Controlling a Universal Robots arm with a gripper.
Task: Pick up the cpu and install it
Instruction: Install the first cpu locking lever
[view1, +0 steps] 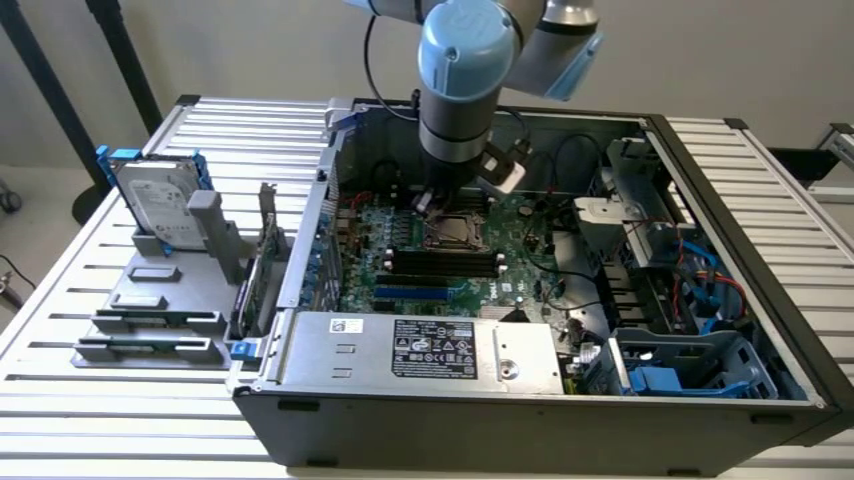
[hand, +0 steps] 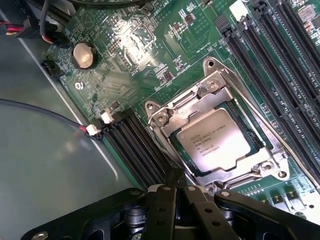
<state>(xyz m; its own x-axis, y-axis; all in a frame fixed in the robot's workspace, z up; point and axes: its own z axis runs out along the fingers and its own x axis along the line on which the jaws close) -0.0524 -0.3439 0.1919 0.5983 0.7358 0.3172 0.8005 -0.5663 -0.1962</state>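
Observation:
The cpu (hand: 217, 137), a flat square chip with a silver-grey top and printed text, lies inside the metal socket frame (hand: 165, 116) on the green motherboard (hand: 130, 45). My gripper (hand: 175, 177) hovers just beside the socket's edge, shut, with nothing between its fingers. In the exterior view the arm reaches down into the open computer case (view1: 747, 260), and the gripper (view1: 434, 200) hangs beside the socket (view1: 454, 228) in the middle of the board.
Black memory slots (hand: 280, 65) flank the socket. A coin battery (hand: 84, 55) and red-black cables (hand: 30, 30) sit nearby. Outside the case, on the exterior view's left, a hard drive in a blue frame (view1: 158, 205) and memory sticks (view1: 147, 322) rest on a grey holder. The power supply (view1: 427, 350) fills the case front.

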